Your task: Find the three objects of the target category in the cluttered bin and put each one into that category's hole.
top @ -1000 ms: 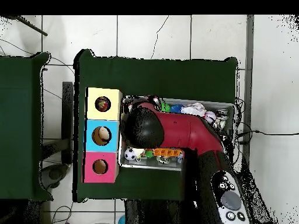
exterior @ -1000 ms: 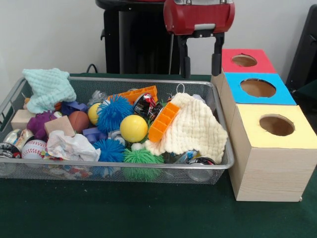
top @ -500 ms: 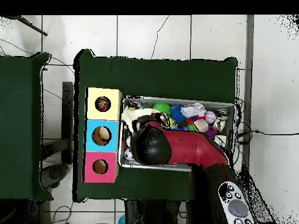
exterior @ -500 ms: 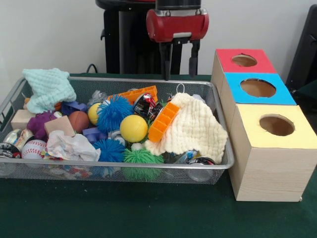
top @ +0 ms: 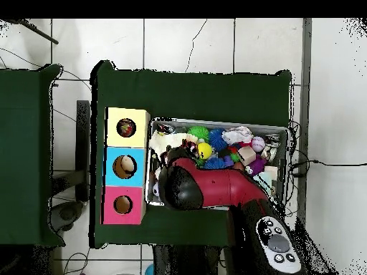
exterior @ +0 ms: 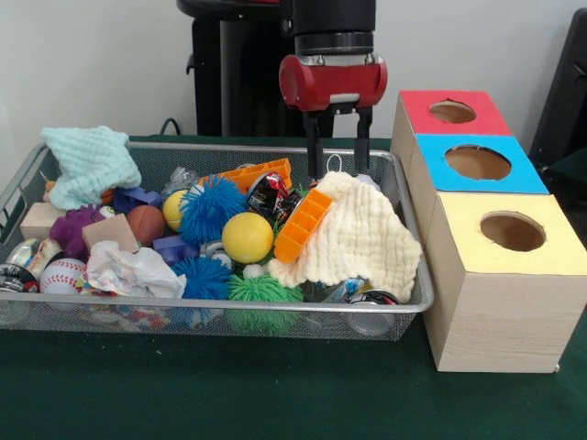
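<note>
My gripper point(exterior: 339, 170) hangs open and empty over the far right part of the wire bin point(exterior: 211, 314), just above the cream cloth point(exterior: 362, 240). Inside the bin lie a yellow ball point(exterior: 248, 237), blue spiky balls point(exterior: 209, 206), a green spiky ball point(exterior: 261, 293), a baseball point(exterior: 62, 273), an orange plastic piece point(exterior: 303, 225), a mint cloth point(exterior: 89, 160), crumpled paper point(exterior: 133, 270) and wooden blocks point(exterior: 110, 231). In the overhead view the red arm point(top: 215, 187) hides the gripper and part of the bin point(top: 283, 130).
Right of the bin stand three boxes in a row, each with a round hole on top: red point(exterior: 486, 121) farthest, blue point(exterior: 436, 179) in the middle, yellow point(exterior: 477, 257) nearest. Crushed cans point(exterior: 371, 298) lie at the bin's front right.
The gripper has moved left from beside the red box and come down towards the bin's far right part. It stays open. Nothing in the bin has shifted.
</note>
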Robot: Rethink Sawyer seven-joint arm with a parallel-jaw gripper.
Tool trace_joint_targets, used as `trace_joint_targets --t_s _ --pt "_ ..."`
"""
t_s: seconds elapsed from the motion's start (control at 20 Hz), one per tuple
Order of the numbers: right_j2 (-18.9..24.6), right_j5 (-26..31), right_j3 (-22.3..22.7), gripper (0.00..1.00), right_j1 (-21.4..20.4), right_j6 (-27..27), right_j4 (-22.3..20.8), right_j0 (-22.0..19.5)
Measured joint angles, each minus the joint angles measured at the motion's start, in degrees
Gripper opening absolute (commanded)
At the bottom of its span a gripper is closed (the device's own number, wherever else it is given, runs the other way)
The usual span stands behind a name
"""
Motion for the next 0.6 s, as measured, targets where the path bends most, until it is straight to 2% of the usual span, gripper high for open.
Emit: trace_joint_targets --t_s 0.6 --pt "-2.23 -4.23 0.17 1.00 2.86 0.00 -0.43 3.51"
